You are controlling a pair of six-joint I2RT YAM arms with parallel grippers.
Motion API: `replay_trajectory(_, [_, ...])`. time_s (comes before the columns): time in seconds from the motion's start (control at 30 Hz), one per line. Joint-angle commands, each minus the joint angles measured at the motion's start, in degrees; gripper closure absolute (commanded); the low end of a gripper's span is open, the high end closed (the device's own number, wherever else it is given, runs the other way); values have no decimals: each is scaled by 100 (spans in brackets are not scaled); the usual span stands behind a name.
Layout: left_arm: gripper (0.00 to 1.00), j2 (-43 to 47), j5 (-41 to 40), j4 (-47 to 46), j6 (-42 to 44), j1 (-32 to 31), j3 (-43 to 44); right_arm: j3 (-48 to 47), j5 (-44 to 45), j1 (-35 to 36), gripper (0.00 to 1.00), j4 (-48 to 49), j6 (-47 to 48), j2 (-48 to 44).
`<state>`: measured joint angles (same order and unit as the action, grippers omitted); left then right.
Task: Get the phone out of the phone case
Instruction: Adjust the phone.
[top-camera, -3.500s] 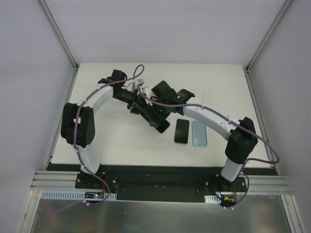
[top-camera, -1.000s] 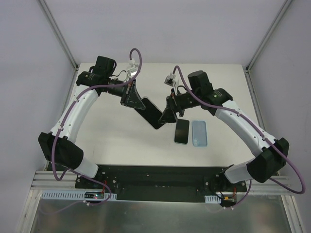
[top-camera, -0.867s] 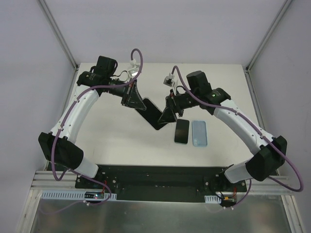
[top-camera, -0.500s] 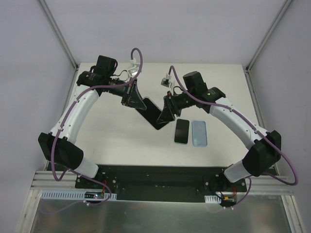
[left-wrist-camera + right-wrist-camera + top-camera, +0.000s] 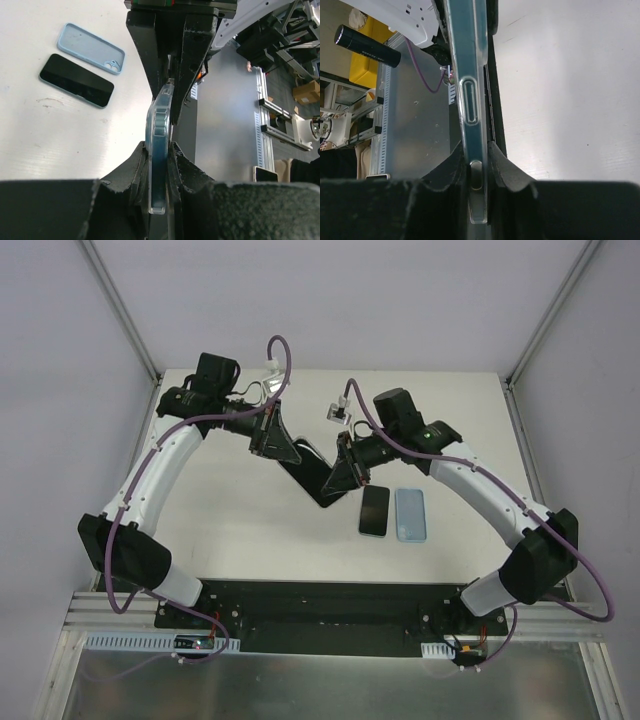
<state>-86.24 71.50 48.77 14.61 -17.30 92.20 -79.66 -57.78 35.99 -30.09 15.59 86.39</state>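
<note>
While both arms reach in over the middle of the top view, the left gripper [image 5: 298, 460] and the right gripper [image 5: 340, 478] are each clamped on one end of the same thing. It is a phone [image 5: 322, 490] sitting in a clear phone case [image 5: 157, 135], and it is held off the white table [image 5: 230, 530]. From above it reads as a dark slab slanting from upper left to lower right, just left of frame centre.

In the left wrist view the case is seen edge-on as a pale, translucent strip running up the middle of the frame. The left fingers [image 5: 134, 172] are pressed against both of its faces at the bottom. The right arm's black fingers [image 5: 197, 45] come down from the top edge and close on its far end.

The right wrist view shows the same edge, with its side-button cut-out in the centre. The right fingers [image 5: 445, 172] pinch it at the lower middle. From these edge-on views I cannot tell how far the phone sits in the case.

Lower right of centre in the top view, a second phone [image 5: 374, 510] lies flat, screen dark. A light blue case [image 5: 410, 514] lies just beside it on the right, and both are apart from the grippers
</note>
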Motion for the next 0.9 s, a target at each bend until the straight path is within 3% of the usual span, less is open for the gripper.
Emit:
replay_trajectory(0.0, [100,221,-40,-500,-309,-89,17,-67,135,14,100,-155,-118,-96])
replay_trajectory(0.13, [69,169,-84,-588,-599,-98,-71,-41,276,14,100,-208,5,-219])
replay_trajectory(0.23, [53,151,-101,-807,-1124,-116,-158,-59,486,22,100,-261,101,-333])
replay_trajectory(0.33, [44,203,-250,-1325,-1863,-230,-352,-164,706,49,100,-410,268,-377])
replay_trajectory(0.57, [44,239,-717,-2126,-3059,-265,-545,-208,952,154,100,-507,453,-439])
replay_trajectory(0.87, [62,160,-629,-2583,-4027,-265,-976,-182,1295,189,100,-516,594,-544])
